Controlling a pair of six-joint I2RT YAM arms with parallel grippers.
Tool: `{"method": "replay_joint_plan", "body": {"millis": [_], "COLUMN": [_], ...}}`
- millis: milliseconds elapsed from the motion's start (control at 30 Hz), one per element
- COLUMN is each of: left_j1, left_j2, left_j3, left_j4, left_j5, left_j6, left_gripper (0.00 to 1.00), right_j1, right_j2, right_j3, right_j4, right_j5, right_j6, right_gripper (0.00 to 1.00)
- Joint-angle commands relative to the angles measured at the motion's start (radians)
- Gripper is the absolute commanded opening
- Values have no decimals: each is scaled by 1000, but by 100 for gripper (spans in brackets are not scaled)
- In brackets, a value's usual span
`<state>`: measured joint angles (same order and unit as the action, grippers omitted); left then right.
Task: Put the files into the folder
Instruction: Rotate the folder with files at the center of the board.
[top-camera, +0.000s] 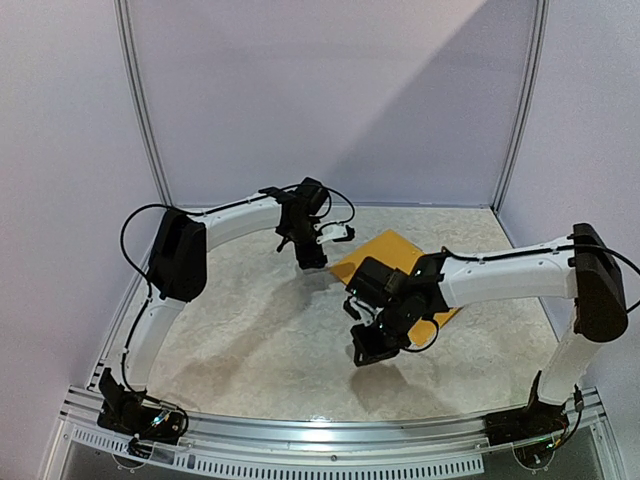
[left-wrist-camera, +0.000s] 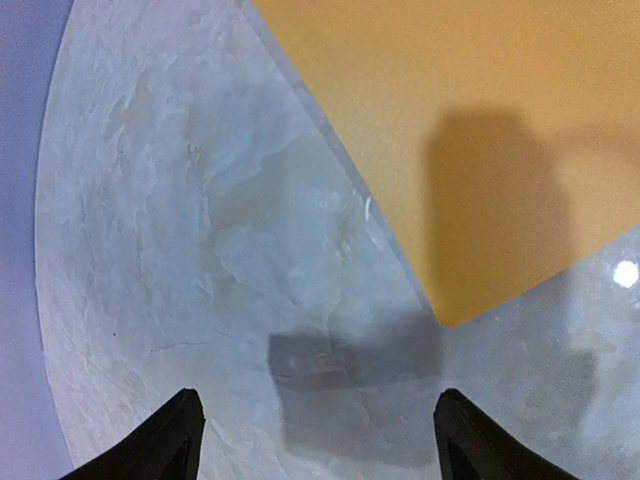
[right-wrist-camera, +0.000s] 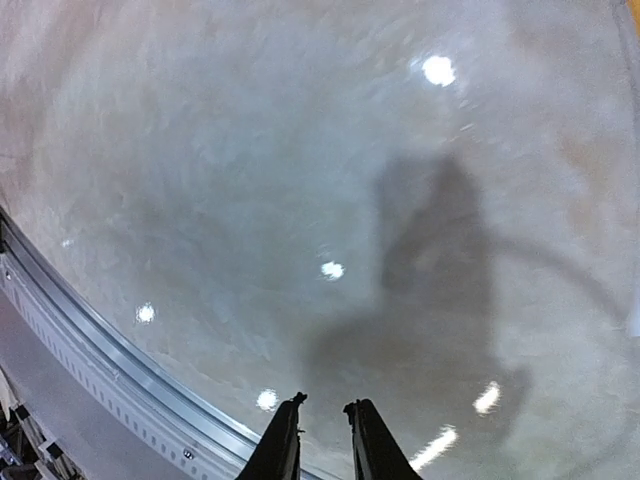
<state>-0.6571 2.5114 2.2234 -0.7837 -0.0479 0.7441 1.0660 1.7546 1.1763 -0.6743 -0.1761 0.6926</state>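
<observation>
The orange-yellow folder (top-camera: 386, 250) lies flat on the table right of centre, partly under my right arm. In the left wrist view its orange cover (left-wrist-camera: 450, 130) fills the upper right, with one corner pointing toward my fingers. My left gripper (top-camera: 311, 258) hovers just left of the folder's near-left edge. Its jaws stand wide open and empty (left-wrist-camera: 315, 405) over bare table. My right gripper (top-camera: 365, 348) hangs in front of the folder, over bare table. Its jaws (right-wrist-camera: 325, 405) are nearly together with nothing between them. A bit of something white, perhaps a sheet, shows at the right edge of the right wrist view.
The table (top-camera: 260, 330) has a pale, marbled, glossy top. A metal rail (top-camera: 330, 430) runs along its near edge and also shows in the right wrist view (right-wrist-camera: 100, 350). Pale walls with metal posts (top-camera: 145, 110) close in the back and sides.
</observation>
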Motion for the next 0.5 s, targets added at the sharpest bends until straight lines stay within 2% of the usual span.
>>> {"method": "replay_joint_plan", "body": {"millis": [0, 67, 133, 233, 333, 467], "left_j1": [14, -17, -76, -149, -192, -203], "left_j2": [-142, -212, -271, -320, -285, -179], "left_j3": [-89, -189, -285, -412, -425, -353], "left_j4": [-21, -59, -84, -66, -61, -47], "left_j5": [53, 86, 95, 91, 76, 16], "left_j6": [56, 71, 72, 61, 39, 12], "left_gripper": [81, 81, 79, 79, 79, 77], "right_j1": [-249, -460, -613, -786, -870, -883], "right_j2": [-118, -119, -77, 58, 220, 399], "right_j3": [115, 161, 217, 333, 467, 571], "right_j4": [-245, -286, -285, -244, -261, -297], "right_j5": [115, 163, 283, 327, 389, 373], "right_j6": [-100, -181, -262, -322, -367, -438], "right_gripper": [21, 23, 23, 23, 23, 22]}}
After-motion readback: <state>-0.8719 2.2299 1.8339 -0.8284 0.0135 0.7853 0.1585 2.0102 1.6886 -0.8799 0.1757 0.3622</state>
